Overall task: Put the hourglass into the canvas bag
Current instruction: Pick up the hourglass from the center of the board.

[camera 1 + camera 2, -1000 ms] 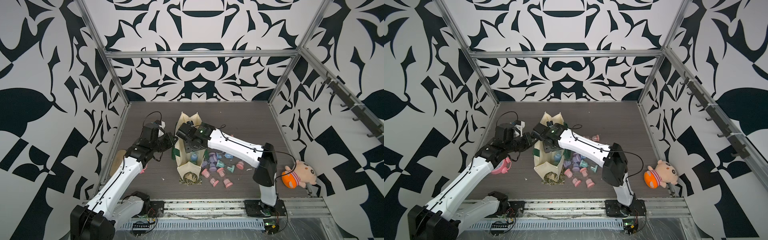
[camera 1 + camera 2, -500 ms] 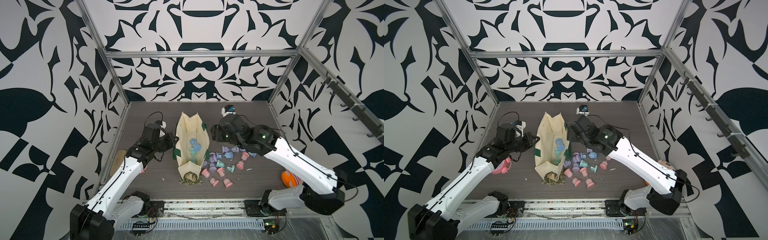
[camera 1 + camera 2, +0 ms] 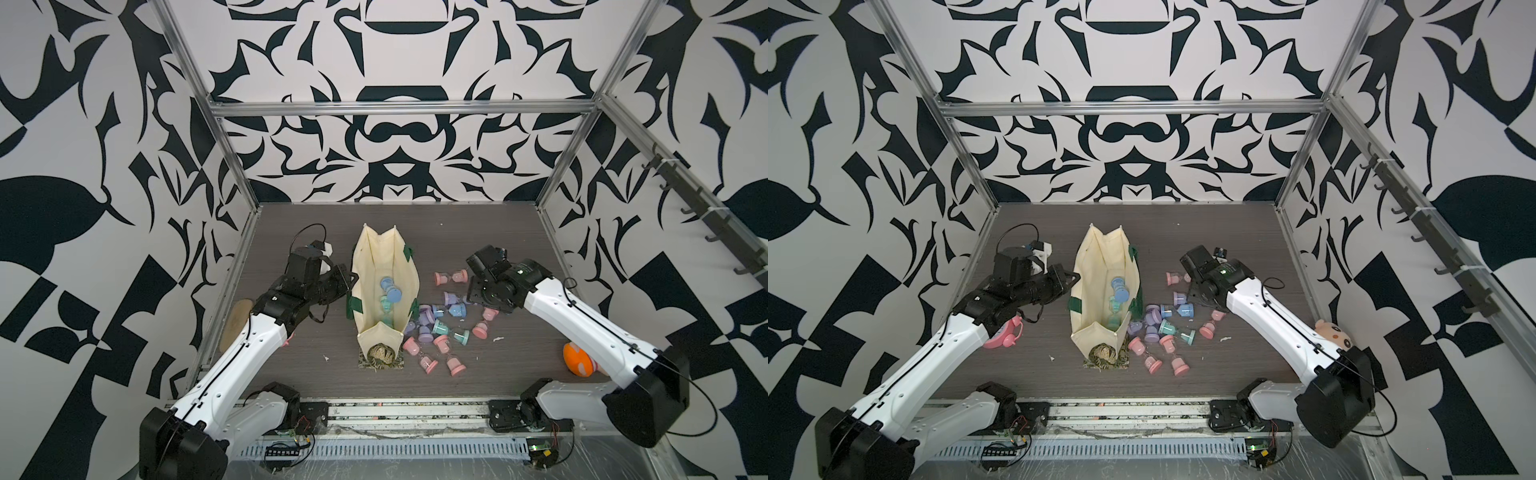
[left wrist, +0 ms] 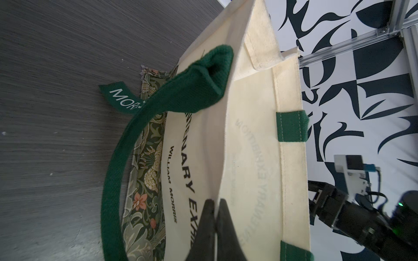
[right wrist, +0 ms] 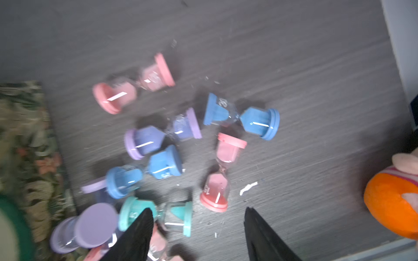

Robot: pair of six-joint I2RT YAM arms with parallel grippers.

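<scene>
At the middle of the desk (image 3: 478, 232): a tall cream canvas bag (image 3: 384, 266) of plain woven cloth stands with gusseted sides and its mouth open. It has dark green webbing handles (image 4: 112, 192), a floral-print panel (image 4: 147, 169) at its base and black lettering on its side.
Desk surface: dark grey and matte, with a fine wood grain.
My left tool (image 4: 216, 203): the black tapered fingers are pinched together on the rim of the bag's near wall, holding the cloth.
My right tool (image 5: 198, 210): the fingers are spread fairly wide with nothing between them, above the loose pile. This wrist view is blurred.
Hourglass in the bag: one pale blue plastic hourglass (image 3: 390, 291) with round end caps lies inside, with a teal one beside it.
Hourglasses on the desk: pink, purple, blue and teal ones (image 3: 436, 328) lie on their sides just right of the bag, each with clear waisted bulbs between flat caps. One pink hourglass (image 3: 451, 276) lies apart, further back.
Edges: an orange plush toy (image 3: 577, 359) sits by my right arm. A pink twin-bell alarm clock (image 3: 1003, 334) sits under my left arm.
Since a second ago: my right arm was over the bag's mouth and has swung out to the right, its fingers wider. The blue hourglass, partly hidden under it then, now shows fully. My left tool has kept its pinch.
</scene>
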